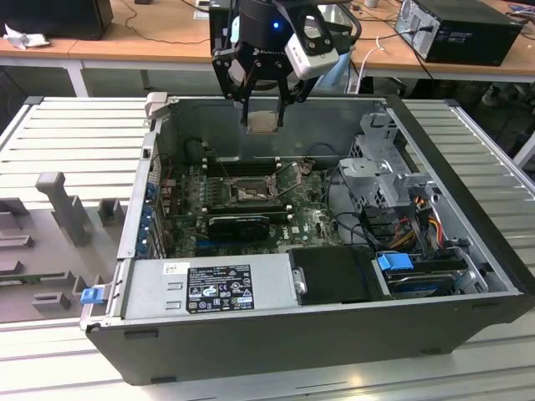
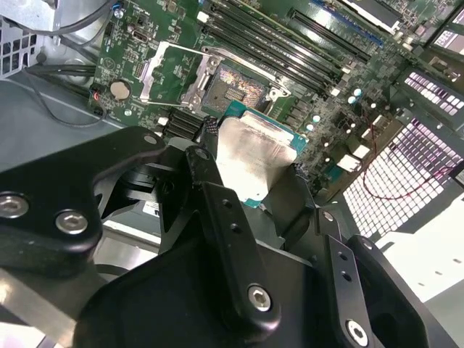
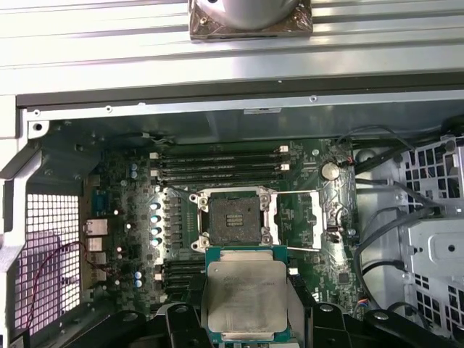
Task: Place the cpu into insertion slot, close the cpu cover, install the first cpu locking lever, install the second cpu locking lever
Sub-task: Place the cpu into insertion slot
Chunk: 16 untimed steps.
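My gripper (image 1: 263, 115) hangs above the open computer case, shut on the cpu (image 1: 263, 122), a flat square chip with a pale silver face. Both wrist views show the cpu (image 3: 246, 297) (image 2: 254, 156) held between the black fingers (image 2: 206, 181). The insertion slot (image 3: 233, 217) (image 2: 235, 87) (image 1: 251, 193) lies below on the green board, uncovered, its contact field exposed. The cpu cover (image 2: 161, 69) (image 3: 330, 214) is swung open beside the slot, near a coin battery (image 3: 330, 170). The chip sits well above the slot.
A long black ridged card (image 1: 238, 224) lies just in front of the slot. Memory slots (image 3: 217, 163) run behind it. A power supply (image 1: 209, 288) fills the near wall. A drive cage (image 1: 384, 167) and cables (image 1: 426, 217) stand at the exterior view's right.
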{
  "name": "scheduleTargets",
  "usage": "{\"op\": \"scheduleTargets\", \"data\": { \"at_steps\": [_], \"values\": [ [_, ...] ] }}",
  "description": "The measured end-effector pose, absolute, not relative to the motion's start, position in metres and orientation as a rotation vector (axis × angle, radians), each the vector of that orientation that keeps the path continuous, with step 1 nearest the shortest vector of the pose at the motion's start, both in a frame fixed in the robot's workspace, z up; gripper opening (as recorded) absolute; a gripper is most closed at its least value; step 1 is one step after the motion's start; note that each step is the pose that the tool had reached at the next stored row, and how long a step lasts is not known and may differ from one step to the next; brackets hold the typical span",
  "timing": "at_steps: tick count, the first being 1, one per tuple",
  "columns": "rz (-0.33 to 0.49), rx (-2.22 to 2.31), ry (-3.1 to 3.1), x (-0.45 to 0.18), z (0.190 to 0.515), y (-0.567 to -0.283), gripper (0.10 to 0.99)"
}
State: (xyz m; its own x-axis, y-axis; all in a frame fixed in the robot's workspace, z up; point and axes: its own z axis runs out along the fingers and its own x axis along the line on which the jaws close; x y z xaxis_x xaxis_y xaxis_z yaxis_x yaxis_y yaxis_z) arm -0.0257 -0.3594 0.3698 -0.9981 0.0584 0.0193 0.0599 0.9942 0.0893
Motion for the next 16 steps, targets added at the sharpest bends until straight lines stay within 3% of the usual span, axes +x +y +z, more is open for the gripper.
{"op": "scheduleTargets", "data": {
  "at_steps": [16],
  "values": [
    [-0.141,-0.118,-3.120,-0.0257,0.3698,-0.3594,0.525]
  ]
}}
